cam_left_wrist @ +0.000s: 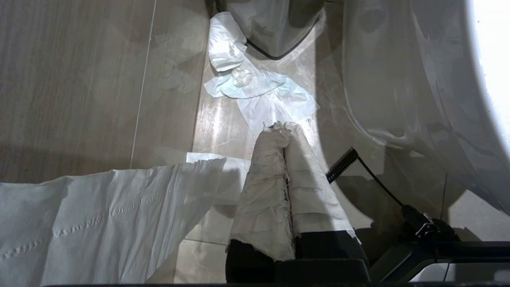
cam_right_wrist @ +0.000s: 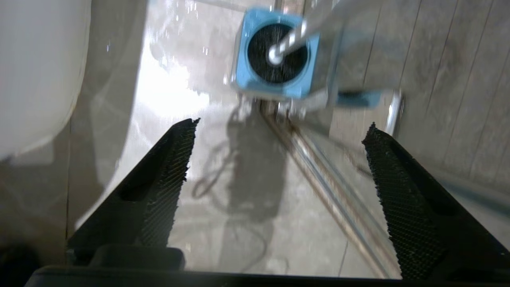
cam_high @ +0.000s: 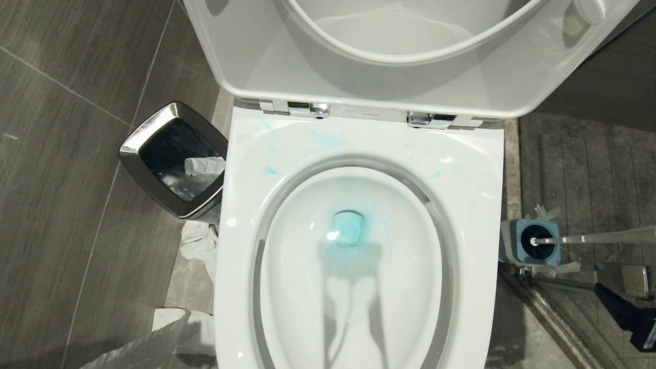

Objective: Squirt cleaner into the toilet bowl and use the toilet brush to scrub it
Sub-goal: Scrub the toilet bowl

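Observation:
The white toilet bowl [cam_high: 476,205] fills the middle of the head view with its seat and lid up. Turquoise cleaner [cam_high: 348,230] tints the water at the drain, and thin blue smears lie on the back rim. The toilet brush [cam_high: 534,241] stands in its blue square holder [cam_high: 551,228] on the floor to the bowl's right, its pale handle slanting right. My right gripper [cam_right_wrist: 281,127] hangs open above the floor short of the brush [cam_right_wrist: 275,56], empty. My left gripper [cam_left_wrist: 281,127] is shut, its paper-wrapped fingers pressed together low beside the bowl's left side.
A steel-rimmed bin [cam_high: 133,148] stands left of the bowl with crumpled tissue [cam_high: 197,246] on the floor beside it. A metal floor rail [cam_right_wrist: 318,167] runs under the right gripper. Part of the right arm [cam_high: 630,320] shows at the lower right.

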Robot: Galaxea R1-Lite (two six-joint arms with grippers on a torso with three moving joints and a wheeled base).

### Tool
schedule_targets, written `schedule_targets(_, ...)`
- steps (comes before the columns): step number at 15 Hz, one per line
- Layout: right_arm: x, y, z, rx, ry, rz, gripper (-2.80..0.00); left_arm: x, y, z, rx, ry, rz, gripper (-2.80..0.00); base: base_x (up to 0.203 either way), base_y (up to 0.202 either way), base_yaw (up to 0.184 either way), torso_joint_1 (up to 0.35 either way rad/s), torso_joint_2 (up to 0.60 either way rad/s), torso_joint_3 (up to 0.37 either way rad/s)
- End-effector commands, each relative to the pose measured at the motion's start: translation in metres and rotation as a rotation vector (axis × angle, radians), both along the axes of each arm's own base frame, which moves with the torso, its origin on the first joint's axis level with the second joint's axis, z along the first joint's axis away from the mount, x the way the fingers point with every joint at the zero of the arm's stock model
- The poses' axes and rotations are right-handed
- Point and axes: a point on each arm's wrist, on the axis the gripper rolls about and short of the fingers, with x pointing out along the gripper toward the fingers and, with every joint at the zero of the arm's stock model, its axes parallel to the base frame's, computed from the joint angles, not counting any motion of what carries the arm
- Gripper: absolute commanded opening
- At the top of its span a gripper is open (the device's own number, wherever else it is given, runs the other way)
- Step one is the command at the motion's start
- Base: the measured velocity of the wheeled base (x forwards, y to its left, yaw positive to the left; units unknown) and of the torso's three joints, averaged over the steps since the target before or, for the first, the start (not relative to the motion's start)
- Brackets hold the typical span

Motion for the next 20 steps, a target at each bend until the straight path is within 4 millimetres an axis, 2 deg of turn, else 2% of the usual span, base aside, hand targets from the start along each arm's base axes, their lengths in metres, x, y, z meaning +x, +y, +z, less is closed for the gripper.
schedule_targets(1, 0.016, -0.004, -0.008, 0.01, 0.04, 0.0, 0.0, 0.0, 0.0, -0.002, 0.0, 0.005, 0.002, -2.8, 0.0, 0.0, 0.0, 0.0, 0.0, 0.0)
schedule_targets(9, 0.058, -0.026, -0.012, -0.004, 0.014, -0.056, 0.0, 0.0, 0.0, -0.002, 0.0, 0.005, 0.002, -2.8, 0.0, 0.0, 0.0, 0.0, 0.0, 0.0)
schedule_targets(16, 0.099, -0.037, 0.004, -0.086, -0.084, 0.013, 0.0, 0.0, 0.0, -0.002, 0.0, 0.005, 0.002, -2.8, 0.0, 0.0, 0.0, 0.0, 0.0, 0.0)
schedule_targets(20, 0.106, -0.039, 0.003, -0.119, -0.107, 0.048, 0.0, 0.0, 0.0, -0.002, 0.0, 0.005, 0.002, -2.8, 0.0, 0.0, 0.0, 0.0, 0.0, 0.0)
